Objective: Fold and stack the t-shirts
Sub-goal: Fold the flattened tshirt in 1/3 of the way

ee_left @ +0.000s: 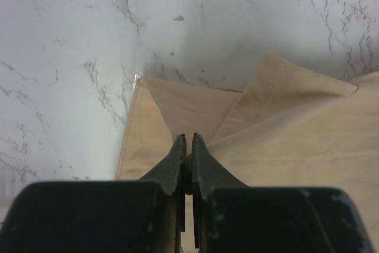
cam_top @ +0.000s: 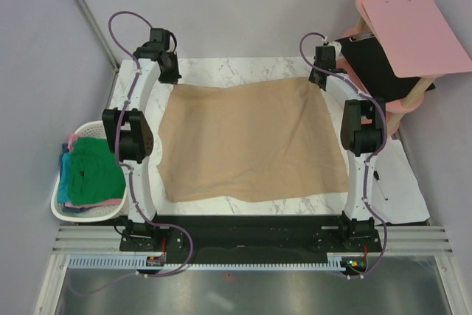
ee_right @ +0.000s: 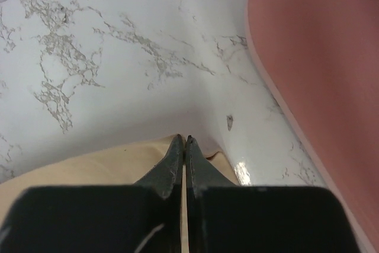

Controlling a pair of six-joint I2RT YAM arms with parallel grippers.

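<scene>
We see the tan t-shirt [cam_top: 251, 142] spread flat on the marble surface [cam_top: 236, 66]. It spans the gap between the two sets of fingers and stretches back from them toward the arm bases.

The left fingers [ee_left: 173, 159] are pressed together with only a hairline slit, tips at the shirt's far-left corner. Creases run in to the tips, so we read that corner as pinched. A folded-over flap of the shirt lies just right of these fingers, with bare marble ahead and to their left.

The right fingers [ee_right: 172, 161] are the same: closed tight on the shirt's far-right corner, where the cloth edge peaks at the tips and falls away on both sides. Marble lies ahead of them.

Well apart from the left fingers, off the surface's left edge, the white laundry basket [cam_top: 88, 215] holds a green t-shirt [cam_top: 92, 167] on top of a teal t-shirt [cam_top: 65, 182], with pink cloth [cam_top: 71, 140] showing at the edge. The pink shelf [cam_top: 417, 31] sits beyond and right of the right fingers.
</scene>
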